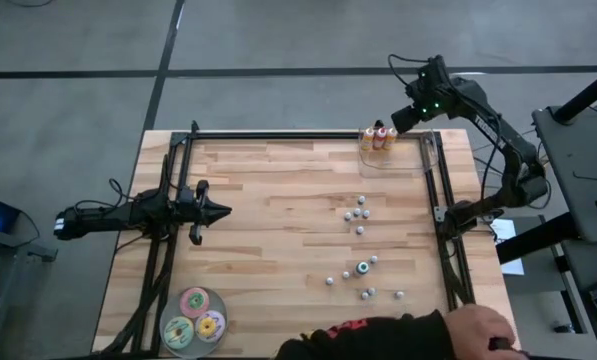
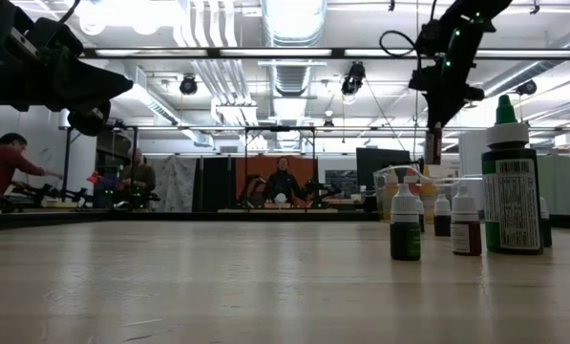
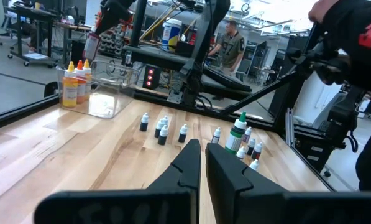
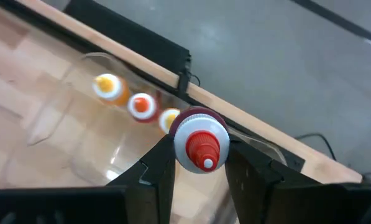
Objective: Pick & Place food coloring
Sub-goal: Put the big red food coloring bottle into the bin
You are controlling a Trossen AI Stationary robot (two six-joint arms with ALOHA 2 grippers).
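Red-capped food coloring bottle (image 4: 201,144) sits clamped in right end effector (image 4: 197,165) above clear container (image 4: 79,134) at surface's far right corner; off-centre release could topple the standing bottles (image 4: 138,104). Left end effector (image 1: 218,211) idles narrow.

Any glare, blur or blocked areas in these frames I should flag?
Low view: ceiling lights blow out the top; the left gripper is a dark silhouette. Right wrist view: the red-capped bottle held in the right gripper looks sharp, and the clear bin shows faint reflections. High view: even light; a person's sleeve covers the table at its near edge.
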